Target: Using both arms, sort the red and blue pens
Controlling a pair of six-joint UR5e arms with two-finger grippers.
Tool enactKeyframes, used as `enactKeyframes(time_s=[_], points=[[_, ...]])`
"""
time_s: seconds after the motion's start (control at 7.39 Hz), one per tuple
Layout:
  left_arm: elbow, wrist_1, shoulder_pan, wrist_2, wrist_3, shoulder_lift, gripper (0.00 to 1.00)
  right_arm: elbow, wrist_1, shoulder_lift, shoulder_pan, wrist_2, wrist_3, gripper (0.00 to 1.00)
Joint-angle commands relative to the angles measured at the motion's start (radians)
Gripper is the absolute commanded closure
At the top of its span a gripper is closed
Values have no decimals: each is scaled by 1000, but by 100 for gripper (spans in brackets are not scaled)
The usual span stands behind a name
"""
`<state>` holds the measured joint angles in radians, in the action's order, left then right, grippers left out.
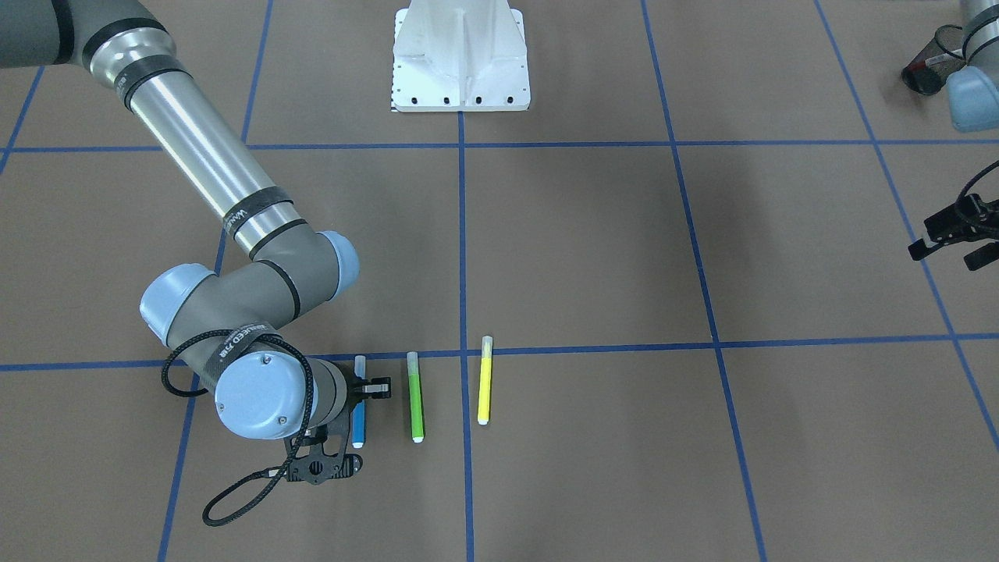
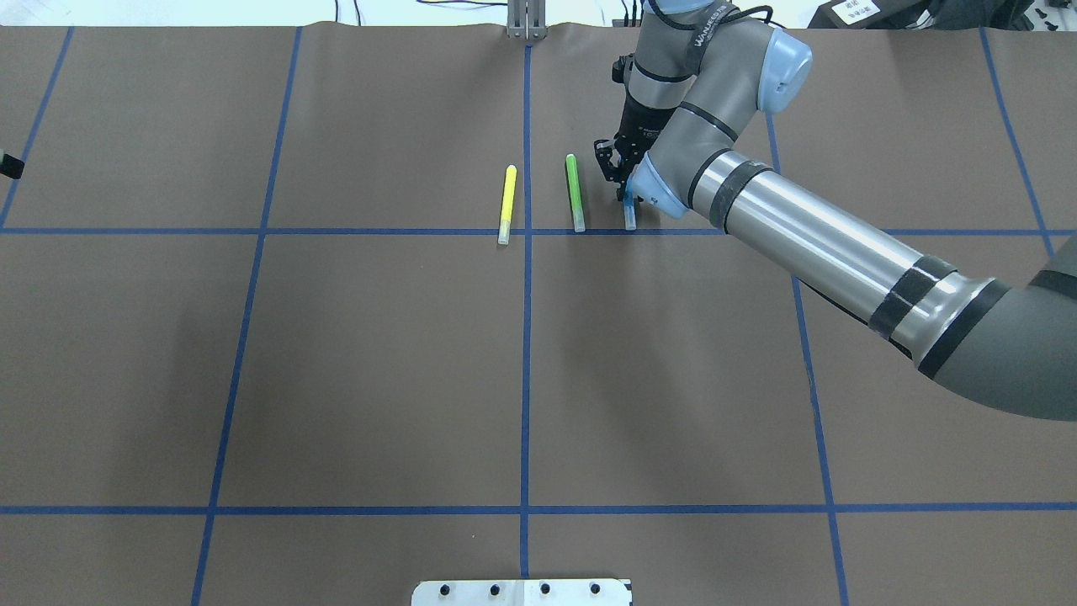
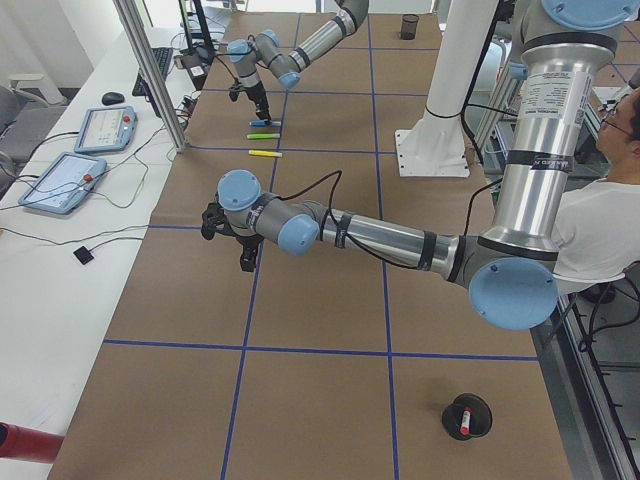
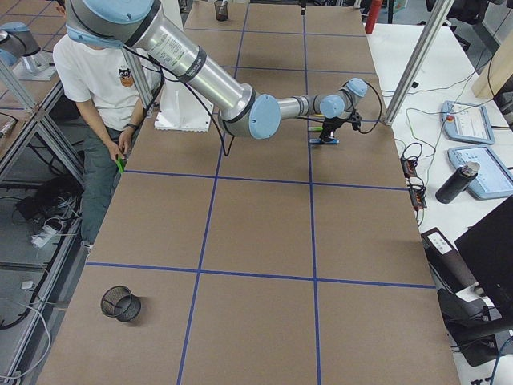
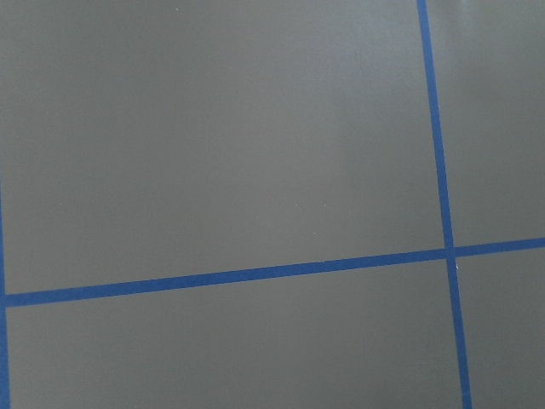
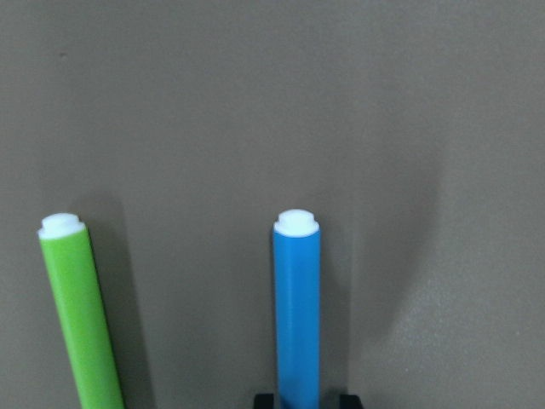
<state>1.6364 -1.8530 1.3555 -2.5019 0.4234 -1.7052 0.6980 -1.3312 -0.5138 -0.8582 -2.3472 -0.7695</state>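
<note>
Seemingly right gripper (image 1: 360,388) clasps one blue pen (image 1: 359,412); left gripper (image 1: 954,240) wide.

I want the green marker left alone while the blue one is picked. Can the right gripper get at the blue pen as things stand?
Probably yes. The right gripper is already down over the blue pen, a finger on either side, and the green marker lies apart beside it, seemingly clear of the fingers.

I can read very little here. A black band (image 1: 251,209) on the silver tube of the right arm (image 1: 204,164), upper left of the front-facing view, carries white letters starting "WAN"; the rest is too small. The strap lettering near the wrist is illegible to me.
</note>
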Motion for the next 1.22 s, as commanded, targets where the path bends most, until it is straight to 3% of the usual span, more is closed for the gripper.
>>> enactKeyframes(time_s=[0.0, 0.68, 0.81, 0.95, 1.08], points=[[31, 0, -1, 0, 0, 39, 2, 0, 4, 0, 1, 0, -1, 62], [40, 2, -1, 0, 0, 41, 2, -5, 6, -2, 11, 6, 1, 67], [40, 2, -1, 0, 0, 41, 2, -5, 6, -2, 11, 6, -1, 93], [40, 2, -1, 0, 0, 41, 2, -5, 6, -2, 11, 6, 1, 100], [40, 2, -1, 0, 0, 41, 2, -3, 6, 0, 10, 5, 1, 100]])
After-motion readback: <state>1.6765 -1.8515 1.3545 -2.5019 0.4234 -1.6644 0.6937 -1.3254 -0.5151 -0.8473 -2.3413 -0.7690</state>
